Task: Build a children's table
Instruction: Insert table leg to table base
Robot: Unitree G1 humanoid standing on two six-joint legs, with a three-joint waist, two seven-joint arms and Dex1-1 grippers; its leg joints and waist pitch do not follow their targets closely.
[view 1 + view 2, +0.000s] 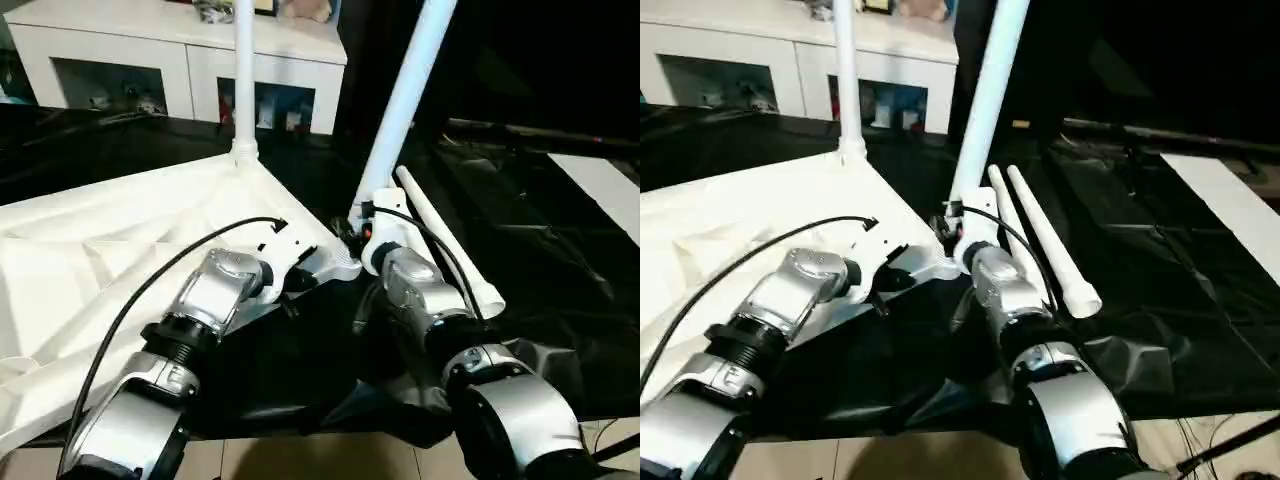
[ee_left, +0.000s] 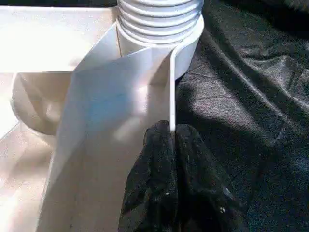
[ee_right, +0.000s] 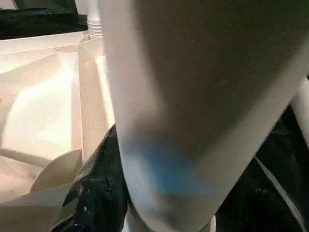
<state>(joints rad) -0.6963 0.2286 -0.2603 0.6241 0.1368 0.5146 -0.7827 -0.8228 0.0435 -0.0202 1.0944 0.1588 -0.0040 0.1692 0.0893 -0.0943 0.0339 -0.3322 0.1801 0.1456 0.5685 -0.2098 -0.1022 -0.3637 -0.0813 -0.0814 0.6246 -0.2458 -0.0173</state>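
— Black cloth [image 1: 560, 300] covered the work table, right? What were the claws doing?

— The left gripper [image 2: 173, 133] had its two black fingers [image 2: 149, 183] pinched tight on a thin white rib of the table top [image 1: 90, 250]. The top lay upside down, ribs up, at about 9 o'clock in the head view. Just past the fingers was a round corner socket [image 2: 186, 46] with rings around it.

— And the right one?

— The right gripper [image 1: 368, 222] was wrapped around the bottom of a white leg [image 1: 405, 95], at the near corner of the top. That leg leaned toward 1 o'clock. One black finger [image 3: 96, 188] pressed on its side, so it was held tight.

— Any more legs?

— One leg [image 1: 242, 70] stood straight up at the far corner, near 12 o'clock. Two loose legs [image 1: 1040, 240] lay side by side on the cloth, at about 3 o'clock from the right claw.

— What was behind?

— A white shelf cabinet [image 1: 180, 60] stood at 11 o'clock.
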